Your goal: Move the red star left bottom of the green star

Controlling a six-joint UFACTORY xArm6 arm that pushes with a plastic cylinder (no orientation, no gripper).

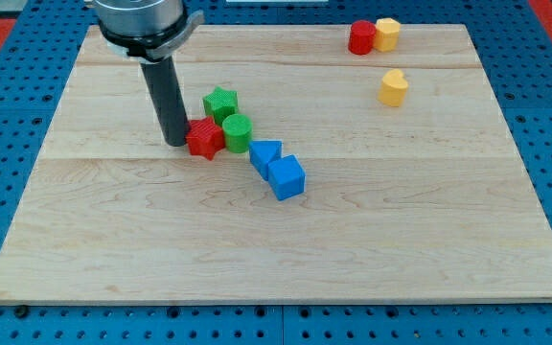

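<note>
Tip: my tip rests on the surface, touching the red star's left side.
Pincer: this rig has none, only the rod, so no spread or pinch to tell.
Red star: just right of my tip.
Green star: up-right of my tip, above the red star.
Green cylinder: right of the red star, touching it.
Blue blocks: a blue triangular block and blue cube, farther down-right.
Far right, top: red cylinder, yellow block, yellow heart.
</note>
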